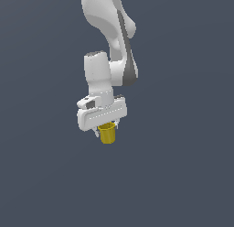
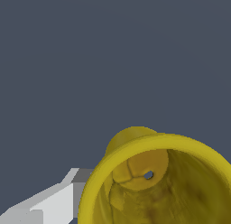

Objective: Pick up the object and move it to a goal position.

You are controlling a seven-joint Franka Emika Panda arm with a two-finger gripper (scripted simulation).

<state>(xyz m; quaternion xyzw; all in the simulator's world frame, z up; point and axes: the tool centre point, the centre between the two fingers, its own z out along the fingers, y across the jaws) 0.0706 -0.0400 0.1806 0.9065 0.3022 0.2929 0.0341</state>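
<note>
Ext. view, from its left: flat dark grey-blue backdrop w/ nothing in it, wide open room all the way to the arm. No counter edge, no horizon, no shadow line visible, so can't tell where any surface lies.

Centre: white arm comes down from the top edge, its upper part cut off by the frame. The tool [image 1: 108,126] points down, w/ the yellow cup [image 1: 108,134] hanging from its underside, flared rim up against the tool body, base down. Cup is narrower than the tool. Only small bits of the fingers [image 1: 96,131] show beside the rim; they look clenched on the cup, which hangs clear w/ open space under it.

Ext. view's right: same bare backdrop, free room to the frame edge.

Wrist view adds what ext. can't: looks straight into the cup [image 2: 180,191], mottled yellow inside, small dark hole in its floor. Rim fills that corner & is cut off by the frame. One light grey finger [image 2: 49,205] sits just beside the rim; contact point hidden. Other finger not seen.
</note>
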